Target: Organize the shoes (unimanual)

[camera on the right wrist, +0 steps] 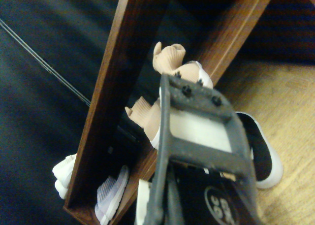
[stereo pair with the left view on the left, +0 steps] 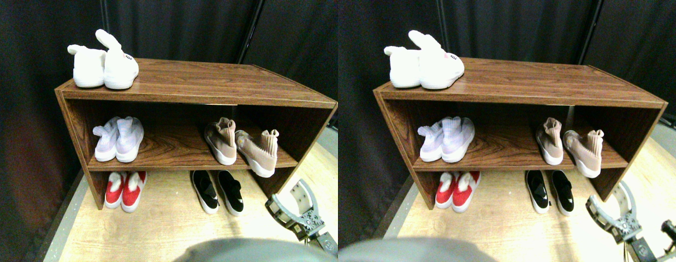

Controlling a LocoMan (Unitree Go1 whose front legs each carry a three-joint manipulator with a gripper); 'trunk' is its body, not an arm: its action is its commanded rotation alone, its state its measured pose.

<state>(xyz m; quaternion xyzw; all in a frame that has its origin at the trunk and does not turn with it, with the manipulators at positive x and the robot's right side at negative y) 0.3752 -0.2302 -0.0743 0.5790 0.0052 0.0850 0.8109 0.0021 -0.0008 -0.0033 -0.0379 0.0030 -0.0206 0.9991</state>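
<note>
A wooden shoe rack (stereo pair with the left view on the left: 207, 82) with a dark grain is seen on a pale wood floor (stereo pair with the left view on the left: 169, 229). White knit shoes (stereo pair with the left view on the left: 103, 65) are set on its top; lilac shoes (stereo pair with the left view on the left: 119, 139) and tan knit shoes (stereo pair with the left view on the left: 239, 144) are kept on the middle shelf, the right tan one overhanging the edge. Red shoes (stereo pair with the left view on the left: 125, 188) and black slip-ons (stereo pair with the left view on the left: 218, 191) are placed on the floor beneath. The right gripper (stereo pair with the left view on the left: 294, 204) is spread wide and empty, near the rack's right side.
</note>
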